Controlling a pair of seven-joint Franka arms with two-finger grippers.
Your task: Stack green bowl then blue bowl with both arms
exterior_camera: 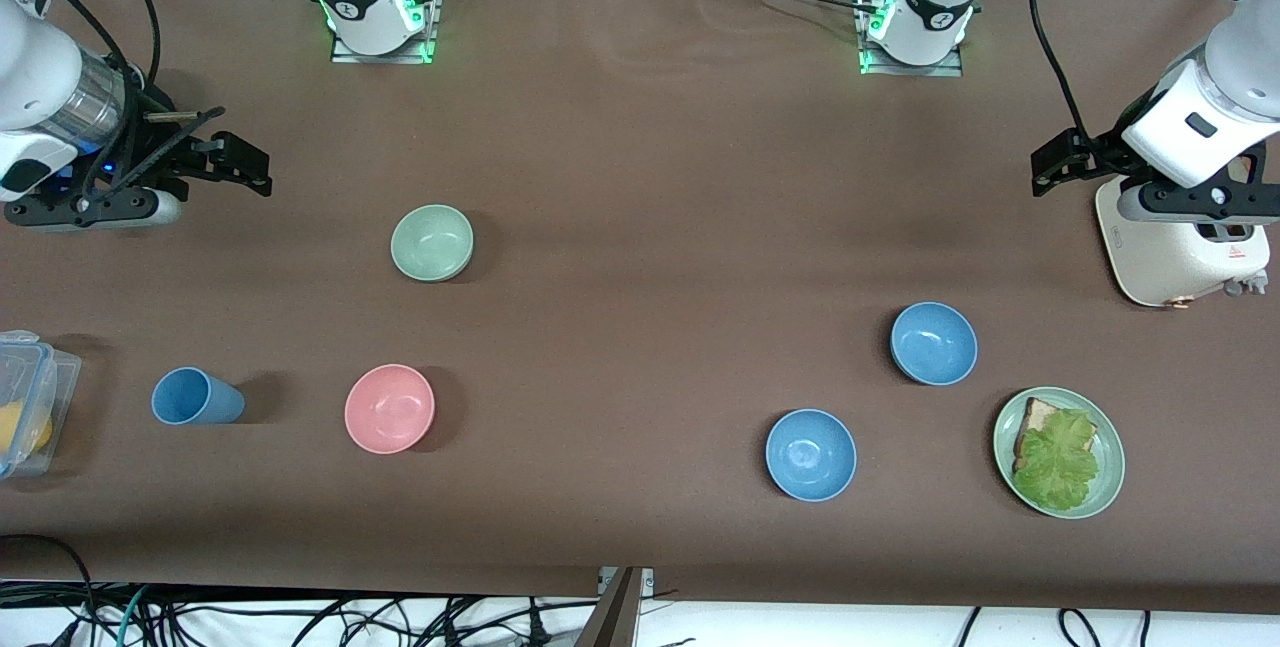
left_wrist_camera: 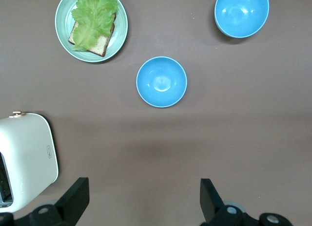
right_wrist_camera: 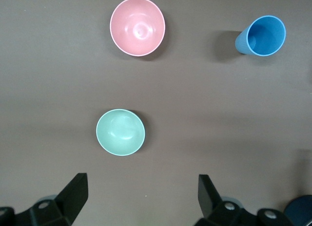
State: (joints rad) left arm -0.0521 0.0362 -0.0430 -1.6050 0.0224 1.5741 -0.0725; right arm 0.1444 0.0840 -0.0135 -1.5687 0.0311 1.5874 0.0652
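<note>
The pale green bowl [exterior_camera: 432, 243] [right_wrist_camera: 120, 132] sits upright toward the right arm's end of the table. Two alike blue bowls stand toward the left arm's end, one [exterior_camera: 933, 343] [left_wrist_camera: 241, 13] farther from the front camera than the other [exterior_camera: 811, 454] [left_wrist_camera: 161, 82]. My right gripper [exterior_camera: 255, 167] [right_wrist_camera: 144, 194] hangs open and empty above bare table, short of the green bowl. Above the table beside the toaster, my left gripper [exterior_camera: 1045, 172] [left_wrist_camera: 145, 197] is also open and empty, apart from both blue bowls.
A pink bowl [exterior_camera: 389, 408] [right_wrist_camera: 137, 26] and a blue cup [exterior_camera: 195, 396] [right_wrist_camera: 261, 36] lying on its side sit nearer the front camera than the green bowl. A green plate [exterior_camera: 1115, 457] [left_wrist_camera: 61, 21] holds bread and lettuce. A white toaster [exterior_camera: 1180, 247] [left_wrist_camera: 27, 160] and a clear container [exterior_camera: 30, 402] mark the table's ends.
</note>
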